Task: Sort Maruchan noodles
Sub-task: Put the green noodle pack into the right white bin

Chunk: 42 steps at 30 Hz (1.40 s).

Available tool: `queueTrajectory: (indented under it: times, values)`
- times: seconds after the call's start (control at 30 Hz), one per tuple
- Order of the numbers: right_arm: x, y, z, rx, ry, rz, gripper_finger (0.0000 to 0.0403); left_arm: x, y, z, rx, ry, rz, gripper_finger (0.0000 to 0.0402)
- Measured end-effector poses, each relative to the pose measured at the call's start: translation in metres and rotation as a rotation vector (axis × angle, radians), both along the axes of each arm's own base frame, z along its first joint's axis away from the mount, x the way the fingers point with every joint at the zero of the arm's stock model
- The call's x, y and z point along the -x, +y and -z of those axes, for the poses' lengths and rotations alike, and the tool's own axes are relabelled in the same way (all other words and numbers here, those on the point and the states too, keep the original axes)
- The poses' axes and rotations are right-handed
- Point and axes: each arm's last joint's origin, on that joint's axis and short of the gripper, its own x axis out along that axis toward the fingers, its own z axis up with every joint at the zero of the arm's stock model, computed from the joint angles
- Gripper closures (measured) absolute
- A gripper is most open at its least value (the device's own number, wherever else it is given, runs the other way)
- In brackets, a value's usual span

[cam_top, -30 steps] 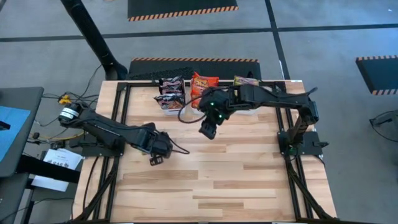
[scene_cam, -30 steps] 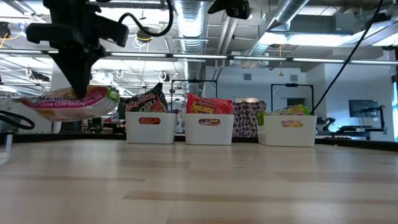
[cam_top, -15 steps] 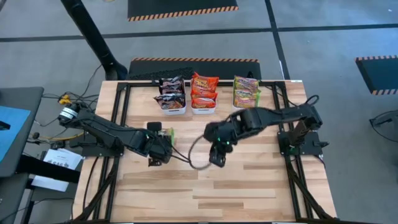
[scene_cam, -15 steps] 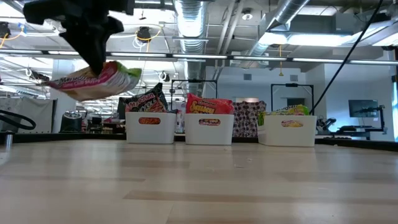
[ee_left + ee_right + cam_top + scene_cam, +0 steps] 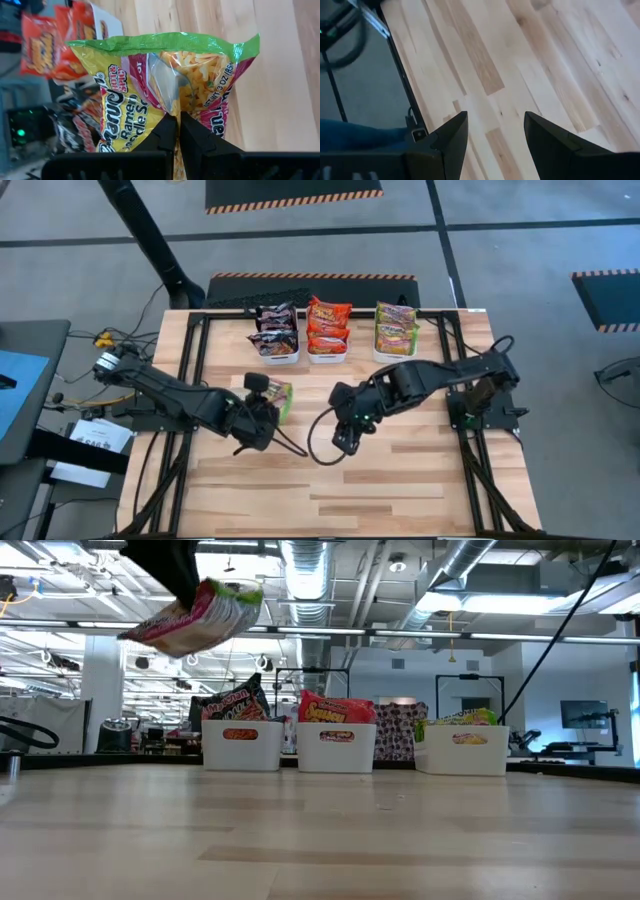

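The left end effector (image 5: 262,406) has its fingers pressed together on a crinkly green-and-yellow packet (image 5: 165,100), pinching the middle of its face and holding it well above the wooden table (image 5: 400,480). Beyond it stand three white rectangular bins (image 5: 241,745): dark packets (image 5: 275,330) in the left one, red-orange packets (image 5: 328,328) in the middle, green packets (image 5: 396,326) in the right. The right end effector (image 5: 492,135), near the left one, hangs over bare wood with its fingers spread, holding nothing.
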Motion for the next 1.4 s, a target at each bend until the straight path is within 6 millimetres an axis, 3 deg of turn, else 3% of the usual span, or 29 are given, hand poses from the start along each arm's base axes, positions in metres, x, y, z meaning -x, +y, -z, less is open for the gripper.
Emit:
queueTrajectory:
  times: [0.4,0.8,1.03,1.4]
  values:
    - [-0.026,-0.051,-0.013,-0.133,-0.195,0.038,0.0184,0.000,-0.013,-0.023,-0.095,-0.065,0.090,0.0401]
    - [-0.031,-0.103,-0.013,-0.083,-0.231,0.114,0.0184,-0.001,-0.014,-0.032,-0.182,-0.065,0.147,0.0401]
    - [-0.034,-0.117,-0.018,-0.083,-0.292,0.146,0.0184,-0.009,-0.012,-0.035,-0.198,-0.103,0.175,0.0401]
    - [-0.034,-0.117,-0.018,-0.083,-0.292,0.146,0.0184,-0.019,0.003,-0.039,-0.236,-0.128,0.138,0.0401]
